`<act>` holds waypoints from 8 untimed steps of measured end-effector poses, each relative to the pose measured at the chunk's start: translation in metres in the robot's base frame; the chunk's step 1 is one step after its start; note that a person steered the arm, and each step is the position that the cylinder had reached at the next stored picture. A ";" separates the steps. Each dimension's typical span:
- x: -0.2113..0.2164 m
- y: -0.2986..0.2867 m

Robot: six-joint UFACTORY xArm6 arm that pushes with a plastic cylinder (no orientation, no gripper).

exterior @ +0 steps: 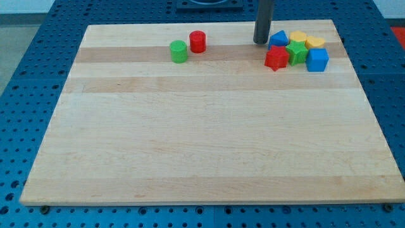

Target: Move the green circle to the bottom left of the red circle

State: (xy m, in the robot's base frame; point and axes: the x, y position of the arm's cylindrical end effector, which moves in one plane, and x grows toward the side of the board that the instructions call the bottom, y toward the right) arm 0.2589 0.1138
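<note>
The green circle (179, 51) is a short green cylinder near the view's top, left of centre. The red circle (198, 41) is a short red cylinder just up and to the right of it; the two nearly touch. My tip (260, 42) is the lower end of the dark rod, well to the right of both circles, close to the left side of a cluster of blocks.
The wooden board (209, 139) lies on a blue pegboard table (38, 76). At the top right a cluster holds a red star (276, 58), a green star (295, 53), a blue triangle-like block (278, 38), a blue cube (317, 60) and two yellow blocks (298, 38) (314, 42).
</note>
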 end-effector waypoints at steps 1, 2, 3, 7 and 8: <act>0.001 -0.009; 0.002 -0.036; 0.002 -0.037; -0.015 -0.083; -0.020 -0.083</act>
State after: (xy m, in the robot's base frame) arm 0.2390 0.0306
